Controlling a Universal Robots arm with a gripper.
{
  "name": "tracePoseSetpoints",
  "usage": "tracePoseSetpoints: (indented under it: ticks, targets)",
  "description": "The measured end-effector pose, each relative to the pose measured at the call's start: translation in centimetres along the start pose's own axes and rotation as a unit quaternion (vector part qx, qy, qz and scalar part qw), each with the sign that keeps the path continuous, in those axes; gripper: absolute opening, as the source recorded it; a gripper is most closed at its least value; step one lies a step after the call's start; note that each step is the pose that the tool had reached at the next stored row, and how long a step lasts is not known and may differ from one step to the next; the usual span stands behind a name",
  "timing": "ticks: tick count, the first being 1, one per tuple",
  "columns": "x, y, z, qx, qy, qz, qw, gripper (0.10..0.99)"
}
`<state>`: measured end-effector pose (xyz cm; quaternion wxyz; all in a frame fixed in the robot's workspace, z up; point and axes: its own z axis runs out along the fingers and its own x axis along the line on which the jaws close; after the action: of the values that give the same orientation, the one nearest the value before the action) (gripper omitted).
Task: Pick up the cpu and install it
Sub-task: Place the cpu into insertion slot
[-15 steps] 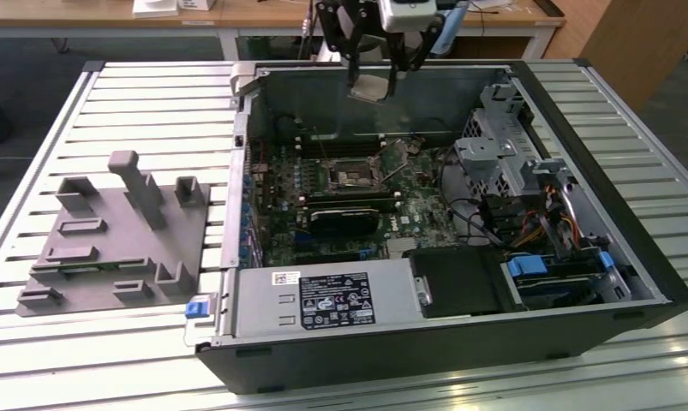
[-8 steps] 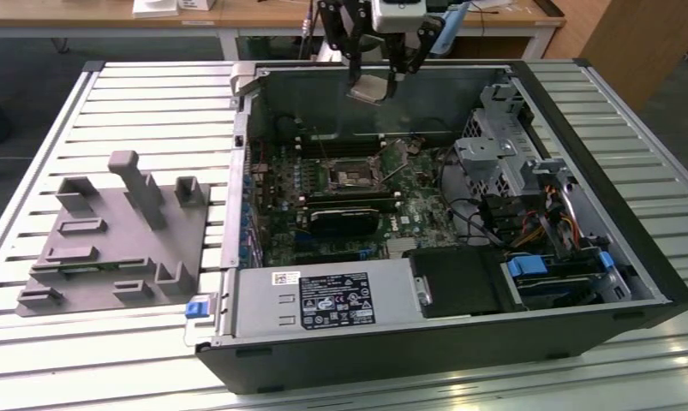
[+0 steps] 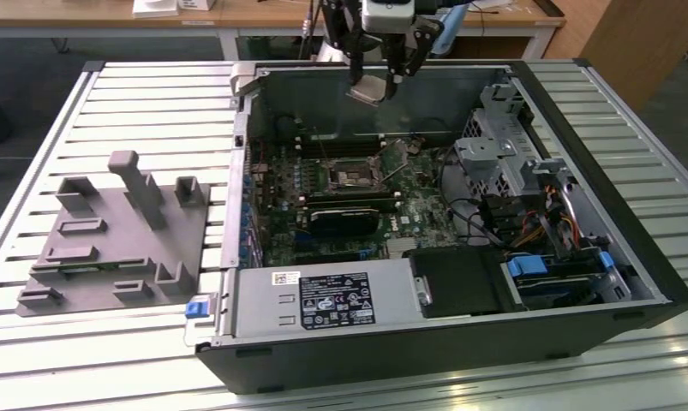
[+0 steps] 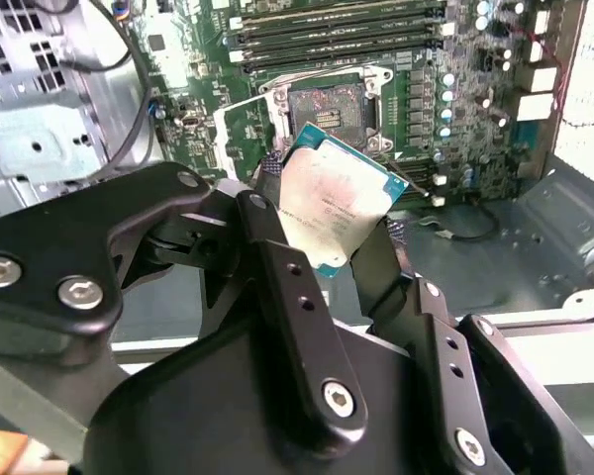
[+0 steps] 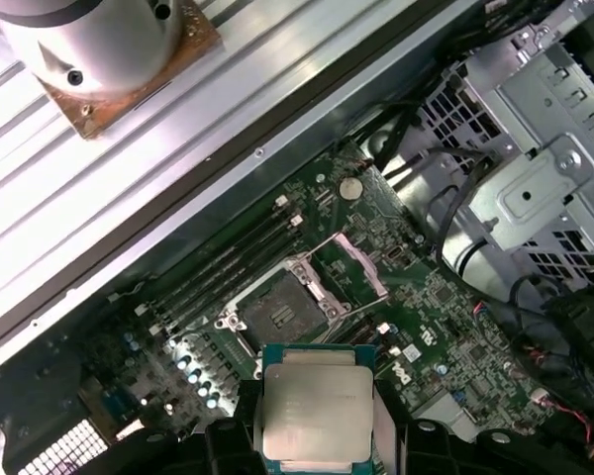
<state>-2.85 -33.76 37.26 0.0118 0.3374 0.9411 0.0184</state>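
gripper [image 3: 376,84] | grips cpu [image 5: 315,408] | 2 cpu edges hidden behind fingers [image 4: 289,287]

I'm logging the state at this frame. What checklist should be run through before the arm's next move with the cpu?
1. Grip on the cpu: ok. In both wrist views the jaws are shut on its opposite edges.
2. Chip clear of parts: ok. In the exterior view it hangs above the motherboard, touching nothing.
3. Socket empty: ok. Nothing sits in it.
4. Metal frame open: ok. It is swung up beside the socket.
5. Chip's corner orientation matches the socket: cannot tell.
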Motion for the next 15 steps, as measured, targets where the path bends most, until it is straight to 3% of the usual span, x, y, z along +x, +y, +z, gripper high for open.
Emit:
tracePoseSetpoints:
  ticks: [7,15]
  targets:
    - [0.04,0.04,0.09,0.0006,-0.0021,0.046,0.9989,0.533]
    - [0.07,0.07,0.17,0.0012,-0.0044,0.1,0.995,0.533]
